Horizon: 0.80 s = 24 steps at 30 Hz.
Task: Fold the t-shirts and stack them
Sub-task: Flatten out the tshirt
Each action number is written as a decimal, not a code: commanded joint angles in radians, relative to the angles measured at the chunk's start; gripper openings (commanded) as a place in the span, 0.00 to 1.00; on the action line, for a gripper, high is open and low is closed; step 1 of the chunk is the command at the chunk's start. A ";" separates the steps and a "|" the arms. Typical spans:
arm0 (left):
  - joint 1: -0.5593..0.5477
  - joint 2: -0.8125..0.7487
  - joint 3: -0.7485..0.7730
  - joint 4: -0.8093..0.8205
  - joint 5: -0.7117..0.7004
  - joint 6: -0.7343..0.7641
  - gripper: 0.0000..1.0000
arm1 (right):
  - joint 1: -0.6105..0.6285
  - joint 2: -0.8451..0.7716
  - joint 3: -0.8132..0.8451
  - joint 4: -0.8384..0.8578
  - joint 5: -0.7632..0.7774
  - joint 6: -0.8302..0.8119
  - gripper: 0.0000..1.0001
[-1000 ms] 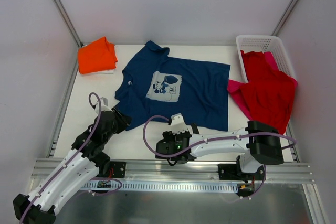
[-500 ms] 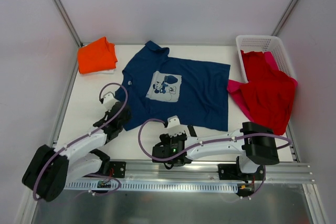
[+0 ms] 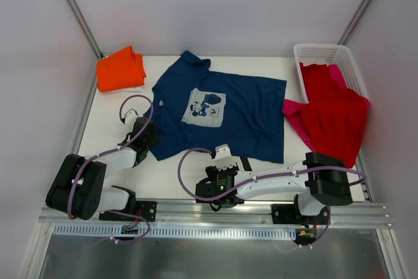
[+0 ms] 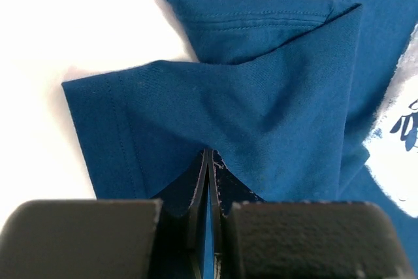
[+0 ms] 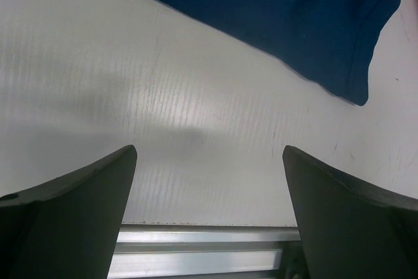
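1. The navy shirt [image 3: 219, 112] lies flat and print up in the middle of the table [image 3: 170, 178], with its neck to the left. It sits between the folded orange shirt [image 3: 121, 70] and the red shirt [image 3: 333, 112] spilling from the basket [image 3: 323, 50].
2. Our left gripper [image 4: 208, 161] is pinched tight on the near sleeve, and the cloth lies flat at the fingers.
3. Our right gripper [image 5: 209, 161] hangs wide open over bare table, just beside the shirt's near edge, holding nothing.
4. We should lift the sleeve only slightly and carry it inward toward the print. The crease needs to stay straight so the body is not dragged along.
5. A second ago the left jaws stood partly apart beside the sleeve. Now they have closed on it and the arm has folded low. The shirt itself looks unmoved.
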 commanded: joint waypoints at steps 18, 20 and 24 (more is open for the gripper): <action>-0.115 -0.676 -0.174 -0.705 -0.013 -0.319 0.00 | 0.011 -0.047 -0.005 -0.013 0.018 -0.001 0.99; -0.119 -0.733 -0.156 -0.796 -0.027 -0.324 0.00 | 0.016 -0.053 -0.008 -0.016 0.017 0.001 1.00; -0.142 -0.843 -0.102 -0.897 -0.045 -0.309 0.00 | 0.020 -0.057 -0.016 -0.024 0.012 0.013 0.99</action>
